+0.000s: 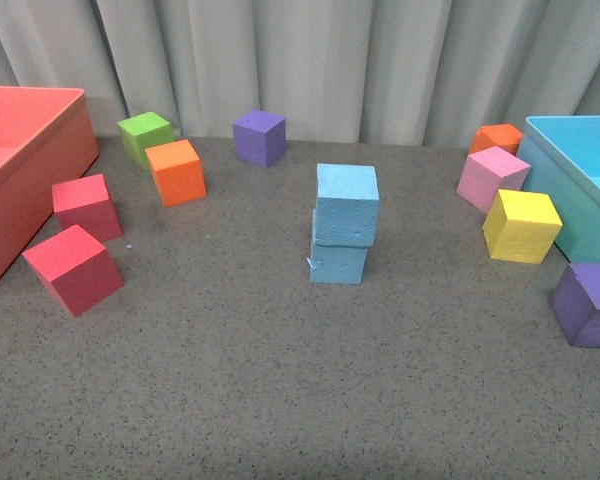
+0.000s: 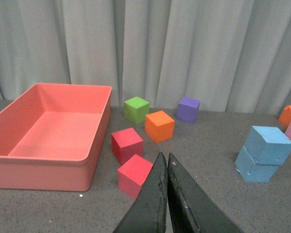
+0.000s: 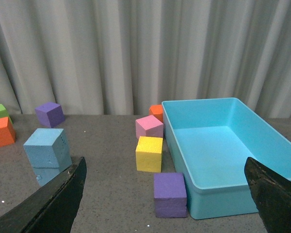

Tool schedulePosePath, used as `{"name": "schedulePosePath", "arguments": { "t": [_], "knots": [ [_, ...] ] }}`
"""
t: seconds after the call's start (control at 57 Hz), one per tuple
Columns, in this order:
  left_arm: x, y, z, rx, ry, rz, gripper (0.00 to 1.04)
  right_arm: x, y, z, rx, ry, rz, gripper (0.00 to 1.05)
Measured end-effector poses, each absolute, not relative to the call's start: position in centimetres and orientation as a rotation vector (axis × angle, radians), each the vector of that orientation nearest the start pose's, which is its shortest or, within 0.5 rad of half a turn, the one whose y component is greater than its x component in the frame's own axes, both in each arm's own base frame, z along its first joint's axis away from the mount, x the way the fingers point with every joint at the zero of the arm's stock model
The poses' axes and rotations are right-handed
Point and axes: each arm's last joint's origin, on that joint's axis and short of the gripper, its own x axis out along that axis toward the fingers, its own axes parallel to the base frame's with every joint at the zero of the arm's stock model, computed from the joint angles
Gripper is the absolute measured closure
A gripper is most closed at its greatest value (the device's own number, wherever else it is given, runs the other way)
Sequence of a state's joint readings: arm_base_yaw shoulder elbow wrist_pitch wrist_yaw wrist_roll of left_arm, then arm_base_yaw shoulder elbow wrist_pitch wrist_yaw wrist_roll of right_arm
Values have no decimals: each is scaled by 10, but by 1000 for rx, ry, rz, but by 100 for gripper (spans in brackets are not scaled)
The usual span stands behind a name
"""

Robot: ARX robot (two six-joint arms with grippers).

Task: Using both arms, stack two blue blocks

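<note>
Two light blue blocks stand stacked at the table's middle: the upper blue block [image 1: 347, 203] sits slightly askew on the lower blue block [image 1: 337, 261], which has a small nick. The stack also shows in the left wrist view [image 2: 267, 145] and the right wrist view [image 3: 47, 148]. Neither arm shows in the front view. My left gripper [image 2: 164, 160] is shut and empty, well back from the stack. My right gripper [image 3: 165, 167] is open wide and empty, also away from the stack.
A red bin [image 1: 20, 150] stands at the left with two red cubes [image 1: 72, 268], an orange cube [image 1: 176, 172], a green cube [image 1: 144, 136] and a purple cube [image 1: 259, 137]. A turquoise bin [image 1: 570, 170] stands at the right with pink [image 1: 491, 178], yellow [image 1: 521, 225], orange and purple [image 1: 590, 304] cubes.
</note>
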State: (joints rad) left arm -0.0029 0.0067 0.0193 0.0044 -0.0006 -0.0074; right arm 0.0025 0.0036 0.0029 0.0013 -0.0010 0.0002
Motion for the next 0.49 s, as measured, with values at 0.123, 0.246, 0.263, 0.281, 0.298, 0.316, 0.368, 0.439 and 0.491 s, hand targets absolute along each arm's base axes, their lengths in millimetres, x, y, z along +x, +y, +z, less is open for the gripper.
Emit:
{"name": "schedulePosePath", "arguments": {
  "t": [0.123,0.246,0.263,0.281,0.298,0.316,0.368,0.439,0.491],
  "knots": [
    [97,0,170,-7,-16,-2,98,98,0,164,0,-1,4,10],
    [97,0,170,-7,-17,-2,76,98,0,164,0,-1,4,10],
    [97,0,170,-7,-17,-2,73,98,0,164,0,-1,4,10],
    [97,0,170,-7,-17,-3,71,98,0,164,0,-1,4,10],
    [97,0,170,-7,-17,-3,67,98,0,164,0,-1,4,10],
    [97,0,170,-7,-17,-2,64,98,0,164,0,-1,4,10],
    [97,0,170,-7,-17,-3,55,98,0,164,0,-1,4,10],
    [97,0,170,-7,-17,-2,39,98,0,164,0,-1,4,10],
    [97,0,170,-7,-17,-2,25,98,0,164,0,-1,4,10]
  ]
}}
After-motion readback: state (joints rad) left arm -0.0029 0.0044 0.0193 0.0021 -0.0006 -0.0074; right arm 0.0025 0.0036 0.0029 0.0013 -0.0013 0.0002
